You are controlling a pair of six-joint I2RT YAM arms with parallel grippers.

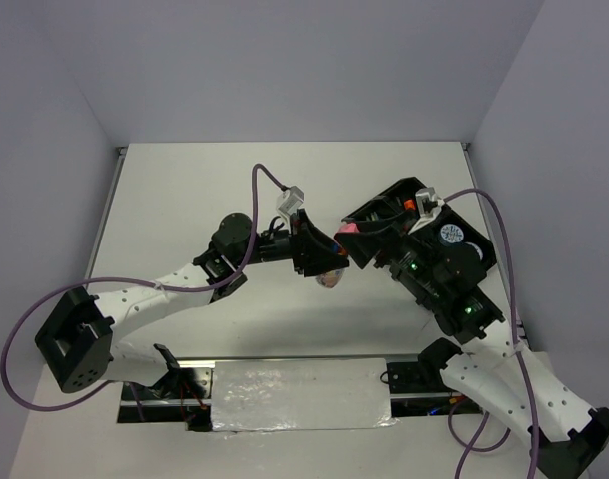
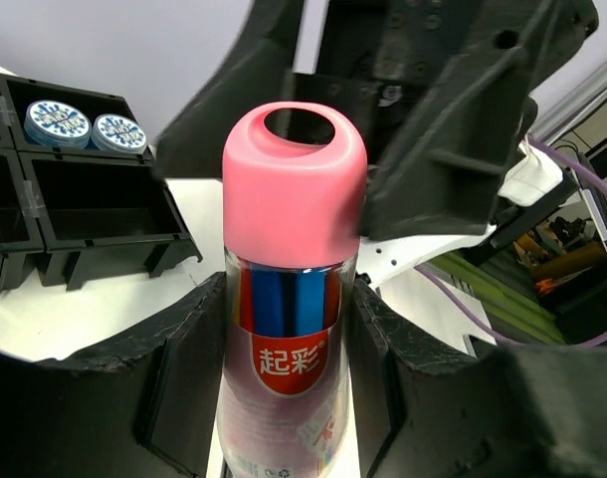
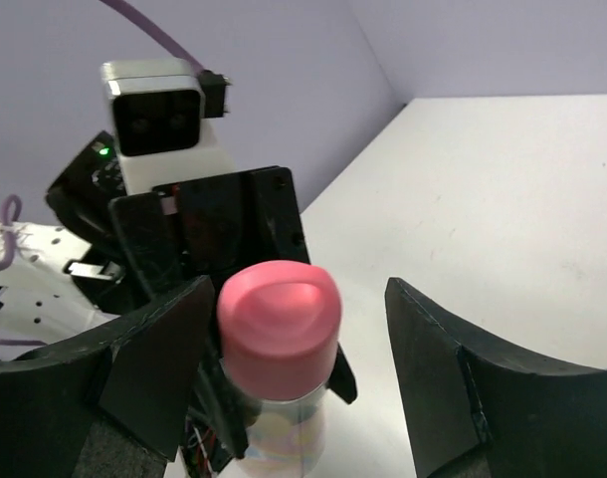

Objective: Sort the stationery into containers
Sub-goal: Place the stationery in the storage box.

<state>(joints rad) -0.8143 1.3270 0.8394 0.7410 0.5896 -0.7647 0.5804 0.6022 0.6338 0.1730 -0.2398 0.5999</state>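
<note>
My left gripper point(image 2: 289, 388) is shut on the pink tube point(image 2: 294, 299), a clear tube with a pink cap and a red label, held off the table. Its jaws press the tube's body on both sides. My right gripper point(image 3: 299, 358) is open around the cap point(image 3: 279, 324); one finger stands close beside the cap and the other well apart from it. In the top view the two grippers meet mid-table, left point(image 1: 324, 261) and right point(image 1: 356, 235), with the tube point(image 1: 350, 229) between them. The black organiser tray point(image 2: 95, 214) holds two blue-white discs point(image 2: 60, 121) in a far compartment.
The tray point(image 1: 484, 249) lies at the right of the table, mostly under my right arm, with one disc point(image 1: 452, 235) showing. The left wrist camera point(image 3: 164, 119) is right behind the tube. Grey walls close the table at the back and sides.
</note>
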